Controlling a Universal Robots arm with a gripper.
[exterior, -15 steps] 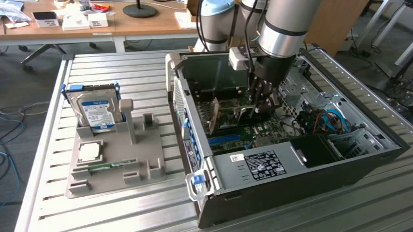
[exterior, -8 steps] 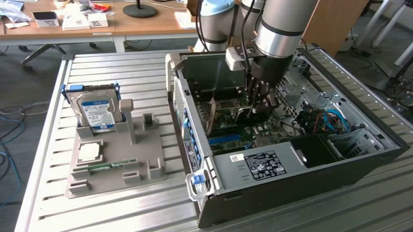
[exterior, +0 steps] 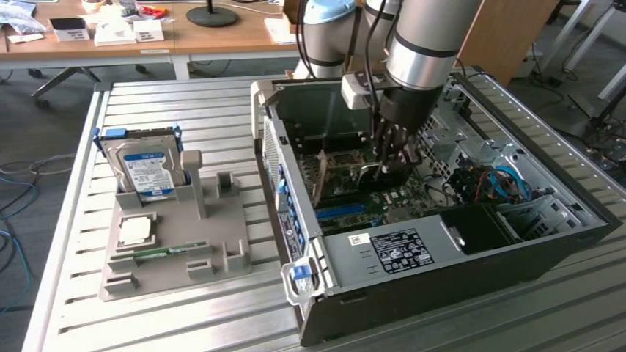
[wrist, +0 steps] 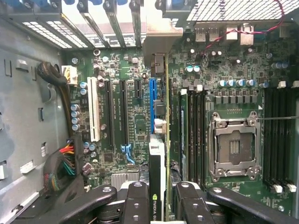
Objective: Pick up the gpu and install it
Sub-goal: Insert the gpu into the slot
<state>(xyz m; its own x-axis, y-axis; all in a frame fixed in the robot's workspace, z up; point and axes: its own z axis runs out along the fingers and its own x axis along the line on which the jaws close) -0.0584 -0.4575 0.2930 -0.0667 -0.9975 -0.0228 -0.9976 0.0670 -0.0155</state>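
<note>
gpu (wrist: 157,158) upright inside case (exterior: 440,293), over motherboard (wrist: 126,116), hard drive (exterior: 146,169) in stand (exterior: 176,257), exterior view's left

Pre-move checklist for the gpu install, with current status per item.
1. gpu gripped by end effector: ok, clamped across both faces.
2. Card upright, edge-on above motherboard: ok.
3. Bracket toward the rear slot covers: ok.
4. Card edge lined up with blue slot: cannot tell; it runs alongside it.
5. Card seated: cannot tell.
6. Cable bundle clear of card: ok.
</note>
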